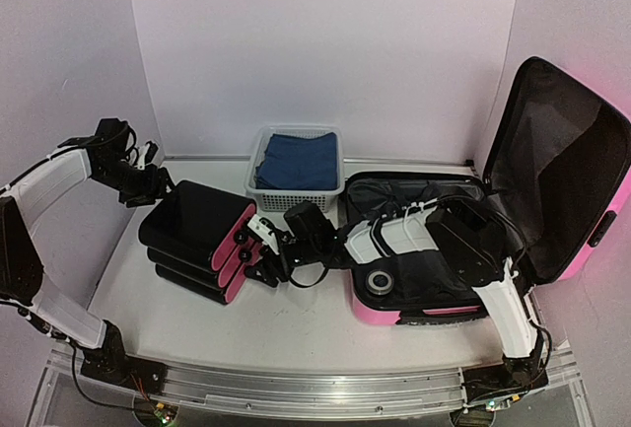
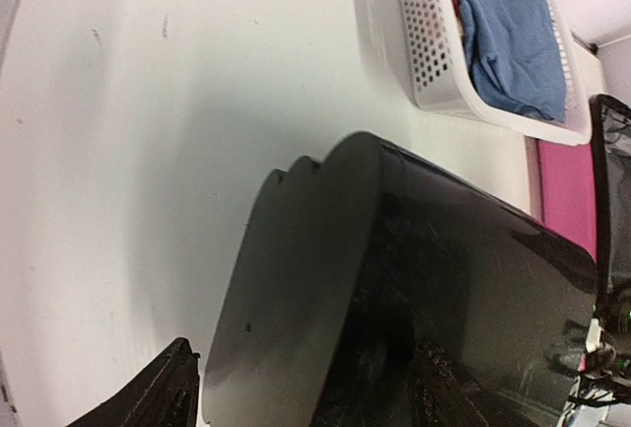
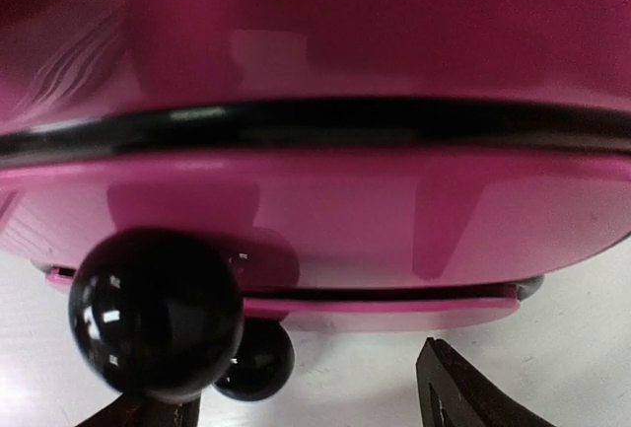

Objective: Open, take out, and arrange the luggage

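The pink suitcase (image 1: 380,314) lies open at the right, its lid (image 1: 562,171) standing up and showing black lining. A strip of its pink shell shows in the left wrist view (image 2: 567,190). A black drawer unit (image 1: 192,220) with pink fronts lies on the table left of it. My left gripper (image 1: 150,182) is open at the unit's back left corner, its fingers either side of the black panel's edge (image 2: 304,348). My right arm reaches across the suitcase, and its gripper (image 1: 258,240) is open at the pink drawer fronts (image 3: 325,210). A black knob (image 3: 158,309) sits just above one finger (image 3: 296,388).
A white mesh basket (image 1: 258,195) holding folded blue cloth (image 1: 301,159) stands at the back, between the drawer unit and the suitcase; it also shows in the left wrist view (image 2: 424,42). A dark ring-shaped object (image 1: 380,280) lies in the suitcase base. White walls enclose the table.
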